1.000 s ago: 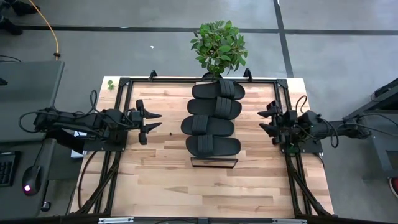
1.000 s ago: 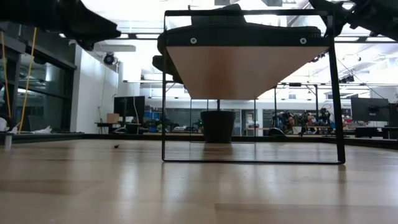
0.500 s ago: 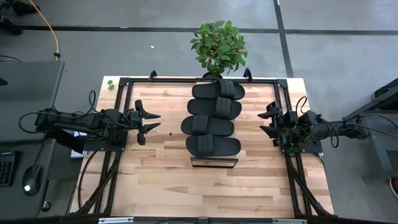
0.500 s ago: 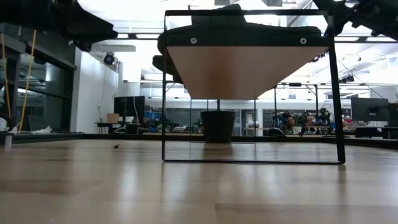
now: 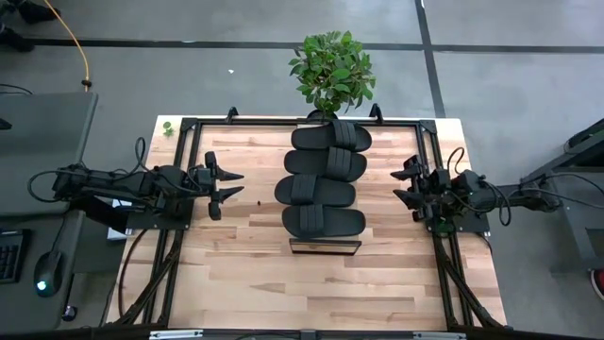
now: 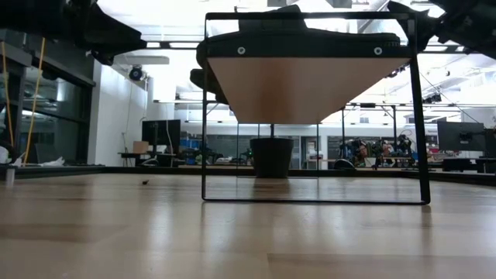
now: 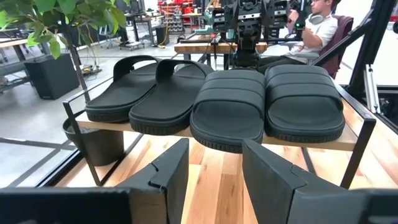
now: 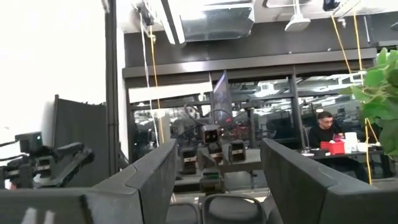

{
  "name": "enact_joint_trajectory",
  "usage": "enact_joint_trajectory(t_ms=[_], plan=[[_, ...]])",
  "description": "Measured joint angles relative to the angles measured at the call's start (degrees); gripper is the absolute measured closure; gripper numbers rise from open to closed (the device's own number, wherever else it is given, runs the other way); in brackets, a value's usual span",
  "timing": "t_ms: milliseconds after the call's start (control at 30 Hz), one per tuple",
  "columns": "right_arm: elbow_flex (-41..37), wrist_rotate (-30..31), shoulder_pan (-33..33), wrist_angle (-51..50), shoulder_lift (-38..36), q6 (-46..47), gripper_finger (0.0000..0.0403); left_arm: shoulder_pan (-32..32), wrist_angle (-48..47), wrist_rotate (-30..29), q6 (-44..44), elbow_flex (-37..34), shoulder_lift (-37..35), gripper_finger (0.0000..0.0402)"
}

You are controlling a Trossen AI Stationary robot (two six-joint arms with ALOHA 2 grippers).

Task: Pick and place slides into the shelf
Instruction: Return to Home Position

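I have the left jaws apart, hanging above the counter (image 5: 255, 274) just inside its left frame rail. The right jaws, also apart, hang just inside the opposite rail. Neither pair is holding anything.

The shelf (image 5: 324, 246) stands midway between the two sets of jaws, well apart from both. It is raised on a thin dark frame, with its long edges facing them. All four slides (image 5: 315, 191) lie side by side on the shelf, filling it from end to end. Looking out past the left jaws, I see their ends overhang the board's edge on my side.

A strip of bare counter lies between each pair of jaws and the nearest slide edges, and it is wider on the left. Beyond the shelf's near end the counter runs open to its front edge. At the far end a potted plant (image 5: 332, 71) stands just past the last slide.

Directly ahead of the left jaws, beyond the shelf, are the right arm (image 7: 249, 25) and a seated person (image 7: 320, 28) in the room behind.
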Motion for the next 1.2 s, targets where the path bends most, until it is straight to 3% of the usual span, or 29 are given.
enact_joint_trajectory(t_ms=[700, 1000, 1200], plan=[[0.00, -0.23, 0.00, -1.09, 0.02, -0.45, 0.0181, 0.00, -1.94, -0.15, 0.24, 0.00, -1.14, 0.0268], [0.00, 0.32, 0.00, -1.90, 0.03, -0.34, 0.0181, -0.02, -7.13, 0.09, 0.23, -0.18, -8.87, 0.0268], [0.00, 0.46, 0.00, -1.97, 0.02, -0.39, 0.0181, 0.00, 0.26, -0.75, 0.28, -7.40, -15.39, 0.0268]])
